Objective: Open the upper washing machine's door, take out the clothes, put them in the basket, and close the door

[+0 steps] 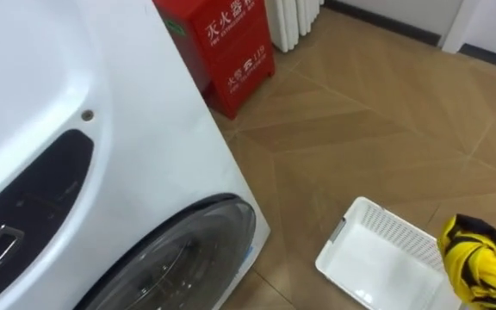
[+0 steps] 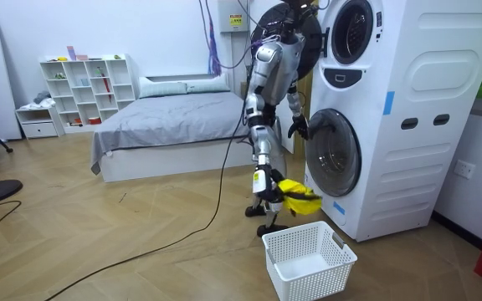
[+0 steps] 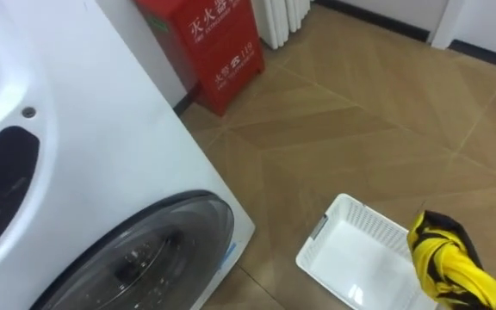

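**Robot holds a yellow garment over a laundry basket beside the washing machine**

At the left of the eye view stands the white washing machine [image 1: 102, 164], with its round dark glass door [image 1: 188, 258] low on the front. In the room view the robot stands facing the machine. Its left hand [image 2: 298, 127] is raised near the door's edge, and I cannot tell whether its fingers are curled.

Past the machine's corner, a red cabinet [image 1: 231, 43] stands on the wooden floor [image 1: 386, 129]. Further right, a white slatted plastic basket [image 1: 377, 258] sits on the floor, and the part that shows looks bare.

At the far right is the yellow garment [image 1: 476, 263], which has black parts. It hangs in a bunch from the robot's right hand [image 2: 271, 191], which is clenched round it. The room view shows it above the basket and not touching it.

The garment looks light, soft and limp. It will likely drape and swing rather than keep a shape, and a firm squeeze should not harm it. The thick gathered fold is the safest place to hold, since a thin pinch of one layer could slip. Loose ends may catch on the basket's rim.
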Motion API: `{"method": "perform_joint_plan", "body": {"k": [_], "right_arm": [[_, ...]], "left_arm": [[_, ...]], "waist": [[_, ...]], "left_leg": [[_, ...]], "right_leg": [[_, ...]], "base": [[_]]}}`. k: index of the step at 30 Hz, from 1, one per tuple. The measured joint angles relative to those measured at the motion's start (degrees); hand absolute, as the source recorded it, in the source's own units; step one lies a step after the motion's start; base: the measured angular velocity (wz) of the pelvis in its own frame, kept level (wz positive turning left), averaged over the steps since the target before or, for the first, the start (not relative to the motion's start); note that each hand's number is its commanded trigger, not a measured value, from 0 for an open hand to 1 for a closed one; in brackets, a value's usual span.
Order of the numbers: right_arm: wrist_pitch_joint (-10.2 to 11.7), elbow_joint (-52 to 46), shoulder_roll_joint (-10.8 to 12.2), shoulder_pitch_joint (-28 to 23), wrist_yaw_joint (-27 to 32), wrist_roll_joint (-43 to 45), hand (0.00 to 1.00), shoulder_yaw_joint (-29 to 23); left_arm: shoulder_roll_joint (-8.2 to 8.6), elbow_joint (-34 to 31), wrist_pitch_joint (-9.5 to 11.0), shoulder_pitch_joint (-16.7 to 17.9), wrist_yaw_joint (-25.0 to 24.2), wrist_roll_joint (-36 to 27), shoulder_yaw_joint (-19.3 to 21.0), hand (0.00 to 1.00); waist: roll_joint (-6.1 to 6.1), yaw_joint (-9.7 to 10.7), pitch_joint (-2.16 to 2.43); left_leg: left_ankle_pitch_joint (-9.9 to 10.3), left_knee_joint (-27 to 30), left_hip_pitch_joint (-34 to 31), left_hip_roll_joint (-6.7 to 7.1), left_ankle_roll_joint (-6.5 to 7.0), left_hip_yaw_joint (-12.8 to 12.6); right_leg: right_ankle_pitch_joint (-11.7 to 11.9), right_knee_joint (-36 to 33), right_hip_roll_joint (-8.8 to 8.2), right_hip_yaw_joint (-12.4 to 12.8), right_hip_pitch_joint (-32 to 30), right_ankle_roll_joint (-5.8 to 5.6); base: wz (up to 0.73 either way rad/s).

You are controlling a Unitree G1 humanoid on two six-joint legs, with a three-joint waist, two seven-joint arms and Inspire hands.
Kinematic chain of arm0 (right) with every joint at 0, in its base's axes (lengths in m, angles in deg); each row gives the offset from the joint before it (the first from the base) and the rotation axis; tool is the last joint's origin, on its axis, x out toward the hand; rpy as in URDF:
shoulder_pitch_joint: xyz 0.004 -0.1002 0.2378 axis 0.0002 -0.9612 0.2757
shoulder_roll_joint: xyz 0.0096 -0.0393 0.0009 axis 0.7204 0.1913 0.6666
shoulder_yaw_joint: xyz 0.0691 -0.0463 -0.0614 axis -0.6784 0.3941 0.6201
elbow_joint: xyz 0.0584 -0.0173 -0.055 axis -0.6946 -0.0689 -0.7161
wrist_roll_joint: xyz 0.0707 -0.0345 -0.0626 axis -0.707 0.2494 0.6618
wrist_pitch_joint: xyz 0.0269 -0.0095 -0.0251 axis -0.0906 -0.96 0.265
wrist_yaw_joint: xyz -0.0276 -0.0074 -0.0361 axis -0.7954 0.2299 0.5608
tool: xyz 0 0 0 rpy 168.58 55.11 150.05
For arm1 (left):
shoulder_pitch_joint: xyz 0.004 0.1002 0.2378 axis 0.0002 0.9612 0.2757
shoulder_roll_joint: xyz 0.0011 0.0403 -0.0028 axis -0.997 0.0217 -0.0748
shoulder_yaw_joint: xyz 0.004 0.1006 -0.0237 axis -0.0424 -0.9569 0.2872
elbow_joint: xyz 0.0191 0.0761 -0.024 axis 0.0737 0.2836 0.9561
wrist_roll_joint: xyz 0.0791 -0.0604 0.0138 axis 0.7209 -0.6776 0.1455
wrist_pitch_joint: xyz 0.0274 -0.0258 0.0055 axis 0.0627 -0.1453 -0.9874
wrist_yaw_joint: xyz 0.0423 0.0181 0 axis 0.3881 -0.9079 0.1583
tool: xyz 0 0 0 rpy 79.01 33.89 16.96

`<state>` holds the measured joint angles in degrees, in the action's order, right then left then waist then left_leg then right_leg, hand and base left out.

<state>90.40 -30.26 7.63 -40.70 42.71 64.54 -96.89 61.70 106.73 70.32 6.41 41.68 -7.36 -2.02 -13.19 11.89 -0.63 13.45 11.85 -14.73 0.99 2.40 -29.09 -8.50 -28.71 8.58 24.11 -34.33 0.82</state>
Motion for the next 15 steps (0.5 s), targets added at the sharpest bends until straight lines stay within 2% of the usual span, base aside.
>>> {"method": "perform_joint_plan", "body": {"k": [4,8,10,15], "right_arm": [[0.26,0.09,0.0,-0.01,-0.18,-0.01,0.0,0.17],[1.94,0.05,-0.01,-0.02,-0.26,-0.02,0.0,0.19],[2.01,0.07,-0.01,-0.08,-0.77,-0.04,0.0,0.26],[2.28,0.09,-0.01,-0.06,-0.94,-0.06,0.0,1.96]], "left_arm": [[0.0,0.01,0.62,-0.11,0.0,-0.78,-1.49,0.0],[0.02,0.02,1.08,-0.11,-0.03,-2.16,-2.21,0.0],[0.02,0.02,1.7,-0.11,-0.05,-2.18,-2.22,0.0],[0.0,0.14,1.78,-0.1,-0.11,-2.19,-3.25,0.0]], "waist": [[-0.13,-0.22,-0.03],[-0.07,-0.19,-0.04],[0.06,-0.16,-0.11],[0.53,-0.02,-0.03]], "left_leg": [[-0.41,-0.26,-0.23,0.41,0.23,1.03],[-0.44,-0.39,-0.23,0.62,0.28,1.05],[-0.48,-0.49,-0.23,0.71,0.35,1.05],[-0.52,-0.5,-0.19,0.74,0.43,1.07]], "right_leg": [[-0.38,-0.18,-0.7,-0.95,-0.09,-0.02],[-0.62,-0.18,-1.03,-1.27,-0.05,-0.12],[-0.66,-0.1,-1.29,-1.51,0.01,-0.19],[-0.71,0.07,-1.62,-2.03,0.26,-0.26]], "base": [[0.16],[0.05],[0.06],[0.06]]}}
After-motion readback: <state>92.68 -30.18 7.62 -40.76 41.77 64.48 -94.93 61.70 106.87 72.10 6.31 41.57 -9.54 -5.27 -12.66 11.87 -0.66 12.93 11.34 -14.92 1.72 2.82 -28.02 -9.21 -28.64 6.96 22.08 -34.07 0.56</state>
